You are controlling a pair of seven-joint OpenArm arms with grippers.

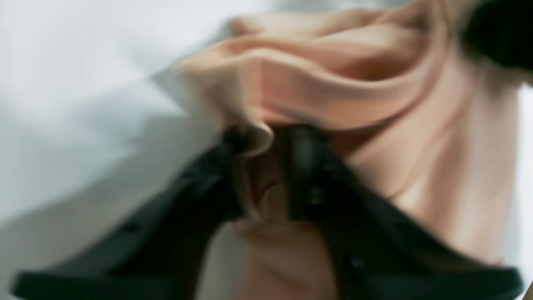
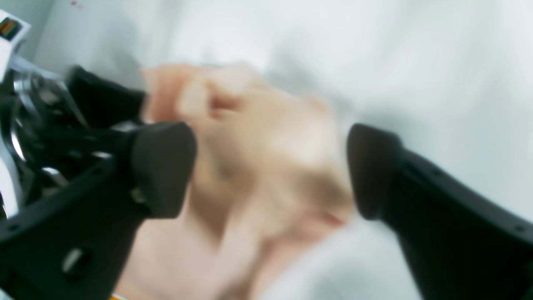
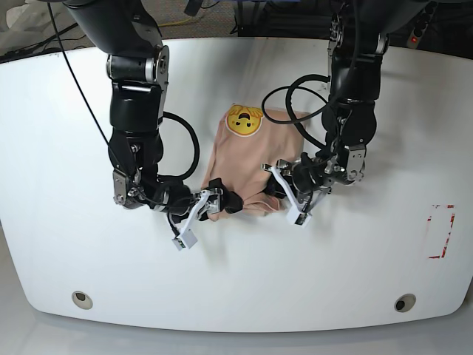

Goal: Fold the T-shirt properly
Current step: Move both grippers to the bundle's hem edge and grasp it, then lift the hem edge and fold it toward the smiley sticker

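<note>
The T-shirt [image 3: 247, 159] lies in a compact four-sided shape at the middle of the white table [image 3: 66, 111], its yellow bear print [image 3: 244, 120] showing at the 12 o'clock edge of the cloth. It is bunched and creased along its near edge but otherwise laid flat, and no neat fold is visible, so by my reading the folding is at an early or middle stage: the cloth is being gathered and handled, and the actual squaring-up is yet to come.

The left gripper [image 1: 266, 166] sits at the 4 o'clock side of the shirt in the base view. Its wrist view, though blurred, shows the black jaws drawn close together with a rolled edge of peach fabric between them, so it is closing on the T-shirt.

The right gripper [image 2: 270, 171] is at the 7 o'clock corner of the shirt. Its own view shows the two fingers standing wide apart with the blurred pink cloth lying between and beyond them; it is released and grips nothing, though the fingers straddle the fabric.

What is left, I judge: getting a second hold at that corner, spreading or lifting the garment, laying the halves over each other and smoothing the result into a tidy rectangle.
</note>
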